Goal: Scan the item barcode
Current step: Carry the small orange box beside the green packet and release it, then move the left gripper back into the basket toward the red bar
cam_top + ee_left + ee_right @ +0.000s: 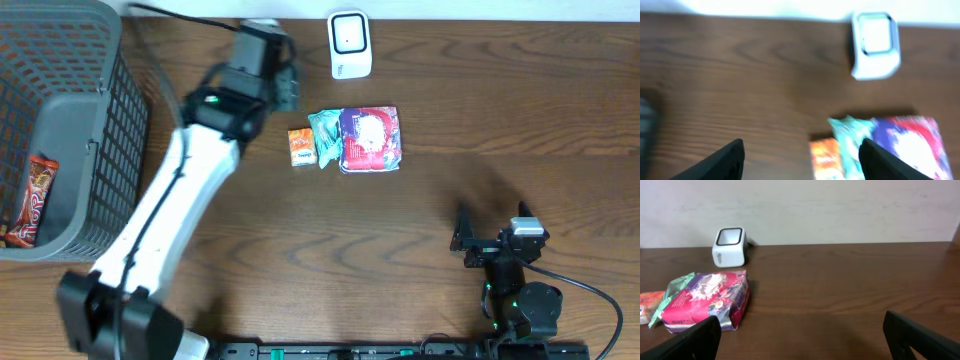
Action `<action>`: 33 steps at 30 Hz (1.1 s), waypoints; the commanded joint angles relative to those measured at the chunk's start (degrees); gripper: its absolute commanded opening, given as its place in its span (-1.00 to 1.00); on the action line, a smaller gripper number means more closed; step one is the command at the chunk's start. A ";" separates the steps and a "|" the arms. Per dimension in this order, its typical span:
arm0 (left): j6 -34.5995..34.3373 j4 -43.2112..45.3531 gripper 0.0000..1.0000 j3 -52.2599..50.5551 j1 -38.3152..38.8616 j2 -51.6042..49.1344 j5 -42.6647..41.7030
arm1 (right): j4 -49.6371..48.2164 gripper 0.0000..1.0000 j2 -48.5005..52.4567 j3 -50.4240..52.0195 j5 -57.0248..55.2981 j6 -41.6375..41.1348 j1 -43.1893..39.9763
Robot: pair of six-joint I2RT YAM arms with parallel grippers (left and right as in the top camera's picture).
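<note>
Basket holding candy bar: overhead view, and its edge in the left wrist view.

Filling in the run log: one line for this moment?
left gripper open, empty | right gripper open, empty | packets lying near scanner

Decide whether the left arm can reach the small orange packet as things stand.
Probably yes: the left tool is open close by; nothing covers the orange packet, though a green packet touches one side.

Wood-grain table, plastic mesh basket, seemingly glossy pouch.
</note>
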State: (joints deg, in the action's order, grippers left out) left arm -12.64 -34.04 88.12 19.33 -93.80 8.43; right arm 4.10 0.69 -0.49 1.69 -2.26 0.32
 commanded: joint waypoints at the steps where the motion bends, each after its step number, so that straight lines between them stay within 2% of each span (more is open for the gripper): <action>1: 2.56 -0.17 0.50 1.09 -5.11 3.04 5.99 | 0.15 0.99 -0.31 0.17 -0.09 0.83 -0.24; 8: 3.65 0.13 0.55 1.09 -18.32 4.66 12.31 | 0.15 0.98 -0.31 0.17 -0.09 0.81 -0.24; 14: 11.10 0.07 0.56 1.09 -29.38 4.63 12.41 | 0.15 0.99 -0.31 0.17 -0.09 0.83 -0.24; 18: 11.37 -0.11 0.56 1.09 -34.75 4.66 12.37 | 0.15 0.98 -0.31 0.17 -0.09 0.81 -0.24; 26: 11.32 -1.05 0.54 1.09 -37.81 4.63 8.59 | 0.15 0.99 -0.31 0.17 -0.09 0.83 -0.24; 29: 11.32 -1.09 0.29 1.09 -37.79 4.63 8.59 | 0.15 0.99 -0.31 0.17 -0.09 0.81 -0.24; 33: 11.32 -0.72 0.25 1.09 -37.81 4.76 8.61 | 0.15 0.99 -0.31 0.17 -0.09 0.83 -0.24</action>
State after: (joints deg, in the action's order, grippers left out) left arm -1.63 -34.94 88.40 -18.15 -89.47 16.45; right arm 4.10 0.69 -0.49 1.69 -2.26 0.32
